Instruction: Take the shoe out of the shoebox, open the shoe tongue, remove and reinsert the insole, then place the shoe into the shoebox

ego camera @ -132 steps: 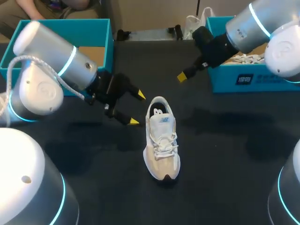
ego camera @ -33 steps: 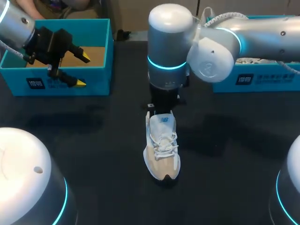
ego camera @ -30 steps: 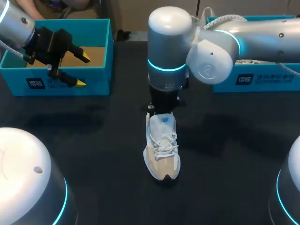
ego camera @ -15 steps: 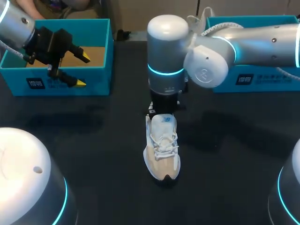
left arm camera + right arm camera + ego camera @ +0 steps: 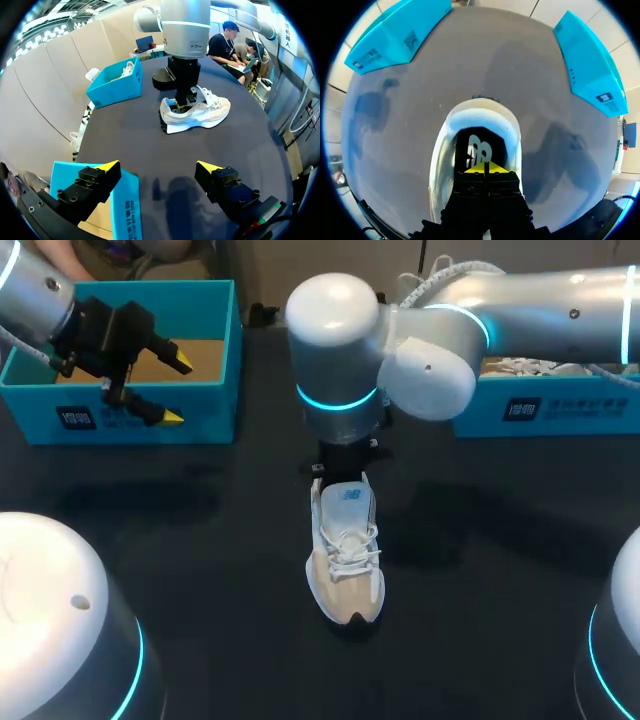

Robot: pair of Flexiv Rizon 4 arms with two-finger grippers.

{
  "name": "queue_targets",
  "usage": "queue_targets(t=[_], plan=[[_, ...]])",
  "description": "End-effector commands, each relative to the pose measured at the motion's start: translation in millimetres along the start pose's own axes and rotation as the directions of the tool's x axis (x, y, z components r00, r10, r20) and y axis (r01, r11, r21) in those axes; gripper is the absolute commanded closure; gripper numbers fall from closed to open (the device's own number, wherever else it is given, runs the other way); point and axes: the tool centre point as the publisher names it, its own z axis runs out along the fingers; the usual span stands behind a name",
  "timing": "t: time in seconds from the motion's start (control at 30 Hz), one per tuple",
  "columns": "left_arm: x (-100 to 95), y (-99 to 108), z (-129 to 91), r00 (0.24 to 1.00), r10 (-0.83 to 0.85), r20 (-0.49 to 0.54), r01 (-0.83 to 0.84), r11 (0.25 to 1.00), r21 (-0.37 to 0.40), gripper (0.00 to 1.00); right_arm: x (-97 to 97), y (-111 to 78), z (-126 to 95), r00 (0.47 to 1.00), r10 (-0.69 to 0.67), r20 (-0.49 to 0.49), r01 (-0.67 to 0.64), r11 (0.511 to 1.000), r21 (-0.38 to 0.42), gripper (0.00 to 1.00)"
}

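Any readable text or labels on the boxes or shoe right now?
Left turquoise cardboard shoebox: dark front label, too small to read.
Right turquoise cardboard shoebox: dark front label, too blurred.
White lace-up sneaker: tongue and insole marks, both NB; right end effector partly covers the insole one.

Black table (image 5: 480,580), soft shadows

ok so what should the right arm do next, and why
Probably part the right gripper's fingers slightly and ease down to pinch the insole's edge. Its yellow tips are together, apparently holding nothing, poised in the shoe's opening just above the insole, which lies inside. The left gripper hangs open by the shoebox, too far off to help.
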Motion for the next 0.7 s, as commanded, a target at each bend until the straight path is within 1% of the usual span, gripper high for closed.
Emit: queue_targets(t=[0.03,0.2,0.3,0.43,0.5,0.63,0.7], plan=[[-0.4,-1,-1,1.000,-0.001,-0.002,0.001,1.000,-0.004,0.00,7.7,2.2,8,0.999,0.002,0.033,0.000,0.999,-0.045,1.00],[-0.4,-1,-1,1.000,-0.001,-0.002,0.001,1.000,-0.004,0.00,13.2,7.4,23,0.999,-0.028,0.022,0.028,0.999,-0.039,1.00],[-0.4,-1,-1,1.000,-0.001,-0.002,0.001,1.000,-0.004,0.00,14.5,7.1,25,0.999,-0.030,0.026,0.031,0.999,-0.037,1.00],[-0.4,-1,-1,1.000,-0.001,-0.002,0.001,1.000,-0.004,0.00,10.4,4.1,20,0.999,-0.018,0.049,0.020,0.998,-0.054,1.00],[-0.4,-1,-1,1.000,-0.001,-0.002,0.001,1.000,-0.004,0.00,8.5,4.4,14,0.998,-0.009,0.064,0.014,0.997,-0.075,1.00],[-0.4,-1,-1,1.000,-0.001,-0.002,0.001,1.000,-0.004,0.00,4.7,10.4,1,0.997,0.003,0.083,0.008,0.992,-0.127,1.00],[-0.4,-1,-1,1.000,-0.001,-0.002,0.001,1.000,-0.004,0.00,3.0,14.0,0,0.997,0.004,0.081,0.008,0.990,-0.141,1.00]])
